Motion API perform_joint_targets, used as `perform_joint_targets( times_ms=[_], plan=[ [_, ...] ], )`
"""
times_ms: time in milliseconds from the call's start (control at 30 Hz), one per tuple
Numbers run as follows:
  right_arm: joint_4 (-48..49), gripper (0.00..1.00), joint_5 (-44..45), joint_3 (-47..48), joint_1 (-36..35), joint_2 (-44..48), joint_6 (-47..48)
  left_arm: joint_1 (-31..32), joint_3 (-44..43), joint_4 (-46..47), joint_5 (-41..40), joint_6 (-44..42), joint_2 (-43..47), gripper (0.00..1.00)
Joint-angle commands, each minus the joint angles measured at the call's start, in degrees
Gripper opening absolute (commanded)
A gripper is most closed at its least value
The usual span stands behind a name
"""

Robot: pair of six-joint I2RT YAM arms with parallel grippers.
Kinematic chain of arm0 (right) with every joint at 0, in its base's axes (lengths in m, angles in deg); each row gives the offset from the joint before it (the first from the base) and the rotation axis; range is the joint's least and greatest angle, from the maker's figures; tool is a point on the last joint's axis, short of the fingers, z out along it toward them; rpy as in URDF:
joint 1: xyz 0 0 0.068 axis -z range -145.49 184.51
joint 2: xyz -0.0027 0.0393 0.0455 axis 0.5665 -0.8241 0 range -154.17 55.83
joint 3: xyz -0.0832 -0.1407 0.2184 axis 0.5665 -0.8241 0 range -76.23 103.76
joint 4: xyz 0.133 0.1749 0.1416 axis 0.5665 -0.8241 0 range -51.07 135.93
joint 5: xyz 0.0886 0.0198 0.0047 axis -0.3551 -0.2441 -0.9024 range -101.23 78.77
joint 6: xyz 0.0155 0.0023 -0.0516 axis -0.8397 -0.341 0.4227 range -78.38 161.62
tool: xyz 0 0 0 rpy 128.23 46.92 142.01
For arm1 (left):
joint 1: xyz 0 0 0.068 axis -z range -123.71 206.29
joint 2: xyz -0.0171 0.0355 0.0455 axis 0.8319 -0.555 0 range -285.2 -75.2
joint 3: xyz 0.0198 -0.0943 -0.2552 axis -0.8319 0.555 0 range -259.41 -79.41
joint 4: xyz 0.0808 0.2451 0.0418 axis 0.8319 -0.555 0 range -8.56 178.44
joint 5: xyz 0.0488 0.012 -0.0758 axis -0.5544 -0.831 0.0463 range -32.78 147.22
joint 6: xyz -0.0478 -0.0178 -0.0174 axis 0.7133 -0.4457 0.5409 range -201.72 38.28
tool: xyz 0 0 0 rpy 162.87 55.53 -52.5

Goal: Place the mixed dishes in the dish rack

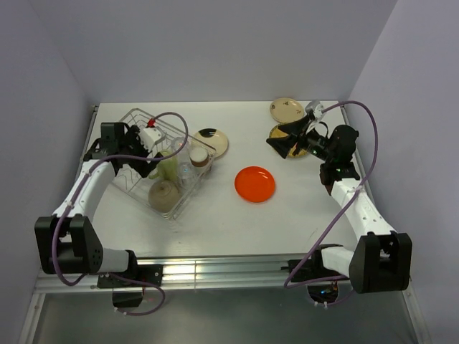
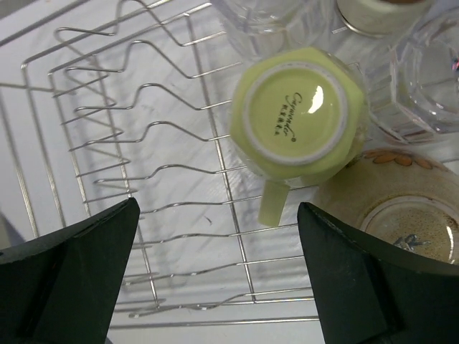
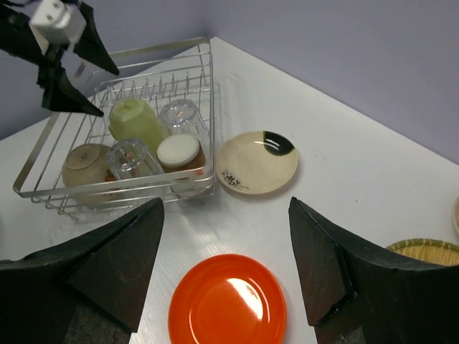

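Observation:
The dish rack (image 1: pixel 136 118) stands at the left. It holds an upturned pale yellow mug (image 2: pixel 297 115), two clear glasses (image 2: pixel 427 79) (image 2: pixel 265 21), a small cup (image 3: pixel 179 152) and an upturned beige bowl (image 2: pixel 391 208). My left gripper (image 2: pixel 219 272) is open and empty above the rack's bare plate slots. An orange plate (image 1: pixel 254 183) lies mid-table. One cream patterned plate (image 1: pixel 213 142) lies beside the rack and another (image 1: pixel 287 109) at the back right. My right gripper (image 1: pixel 281 145) is open and empty over the tan woven plate (image 1: pixel 277 132), and points level across the table toward the rack.
The rack's plate-slot prongs (image 2: pixel 107 143) hold nothing. White walls close in the table at the left, back and right. A purple cable loops over each arm, the left one (image 1: pixel 172 116) hanging above the rack.

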Motion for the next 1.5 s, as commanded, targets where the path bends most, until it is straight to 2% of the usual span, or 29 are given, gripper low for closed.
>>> perform_joint_targets(
  times_ms=[0,100,267,300,367,467,533,733,933,1333,1467],
  plan=[
    [-9.83,0.78,0.28,4.27,-0.78,1.42,6.90,-0.27,-2.70,2.76,-1.68,6.18,6.49,0.99],
    [-22.74,0.78,-0.42,8.57,-2.01,-0.77,14.72,-0.27,-2.97,5.74,-2.21,14.35,11.93,0.99],
    [-46.97,0.76,1.33,15.71,-2.98,-7.36,25.78,-0.27,1.77,13.65,-1.86,33.59,21.62,0.99],
    [-50.08,0.75,2.30,17.98,-3.07,-10.42,26.68,-0.27,2.82,15.92,-1.77,36.49,24.94,0.99],
    [-57.45,0.74,4.58,21.23,-3.24,-13.86,28.96,-0.36,5.99,17.52,-3.07,47.72,29.34,0.99],
    [-64.76,0.68,8.18,24.06,-4.91,-20.45,31.25,-0.36,8.54,17.44,-2.39,57.42,32.61,0.99],
    [-66.72,0.66,13.63,25.38,-6.14,-24.24,32.13,-0.36,10.21,16.56,-0.63,63.28,35.16,0.99],
    [-64.97,0.65,24.96,25.20,-8.17,-30.13,33.89,-0.36,17.14,18.04,5.61,72.80,42.63,0.99],
    [-65.23,0.65,30.34,27.93,-8.26,-36.55,33.54,-0.27,22.52,18.76,6.14,76.77,49.49,0.99],
    [-65.85,0.52,26.39,28.20,-9.05,-43.14,29.33,-0.27,23.66,19.81,7.72,78.44,50.46,0.99],
    [-66.28,0.44,24.28,28.20,-8.87,-44.46,28.27,-0.27,23.84,21.56,9.30,79.93,50.11,0.99]
  ],
)
